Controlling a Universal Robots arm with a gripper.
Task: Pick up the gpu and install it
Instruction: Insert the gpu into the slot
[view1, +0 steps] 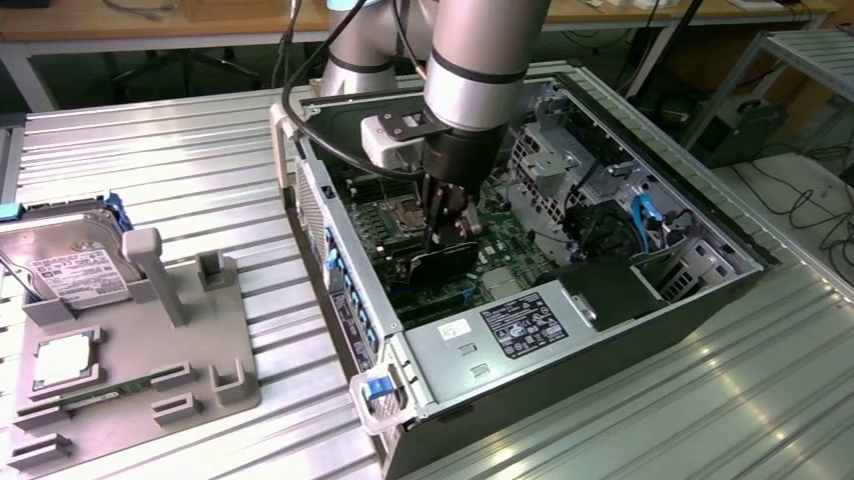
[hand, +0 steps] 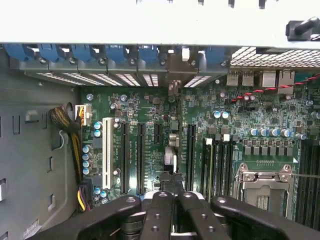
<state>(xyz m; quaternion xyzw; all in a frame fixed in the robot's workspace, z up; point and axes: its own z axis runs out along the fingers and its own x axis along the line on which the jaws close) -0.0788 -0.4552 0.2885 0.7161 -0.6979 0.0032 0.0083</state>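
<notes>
Your claw (view1: 451, 243) is closed on the gpu (view1: 445, 262), holding it edge-down inside the open case (view1: 607, 350), just above the board (hand: 150, 115). You are in the install step. In the wrist view the card's edge (hand: 170, 165) lines up between two long slots (hand: 190, 155). I judge the next move needs just a straight push down.
</notes>
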